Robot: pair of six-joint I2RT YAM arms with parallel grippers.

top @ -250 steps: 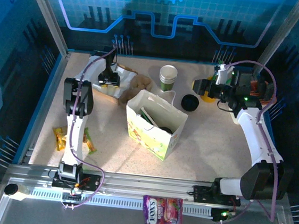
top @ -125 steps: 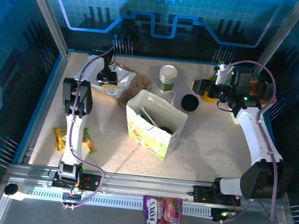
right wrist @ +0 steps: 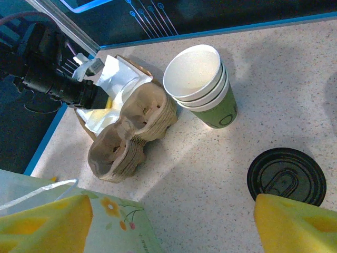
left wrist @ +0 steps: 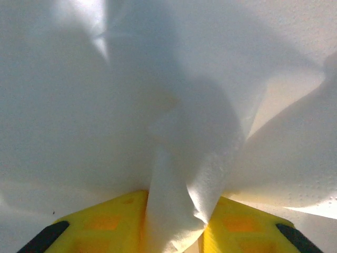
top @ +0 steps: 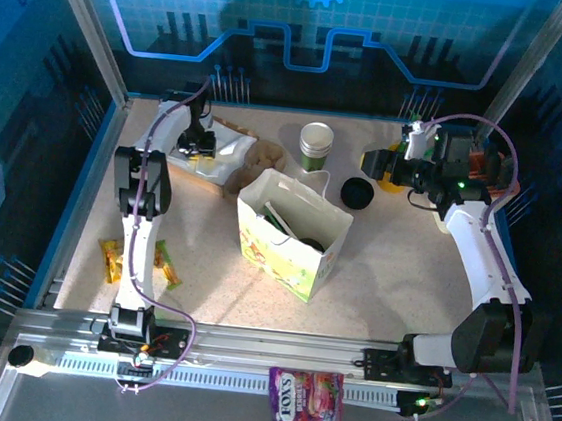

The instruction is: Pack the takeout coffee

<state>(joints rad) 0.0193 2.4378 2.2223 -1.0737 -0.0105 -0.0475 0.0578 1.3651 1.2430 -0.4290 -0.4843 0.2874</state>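
Left pincer (left wrist: 176, 199) clamps a white napkin (left wrist: 158, 79) fold, seemingly for lifting; right pincer (right wrist: 171, 205) gapes wide, black lid (right wrist: 287, 176) beside one fingertip.

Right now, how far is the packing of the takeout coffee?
Done: unclear; something dark and round sits in the white flower-printed paper bag, maybe a lidded cup. In hand: the left gripper pinches a white paper napkin; the right gripper hangs open. Left: the stacked white-and-green paper cups stand lidless outside the bag, the round black plastic lid beside them.
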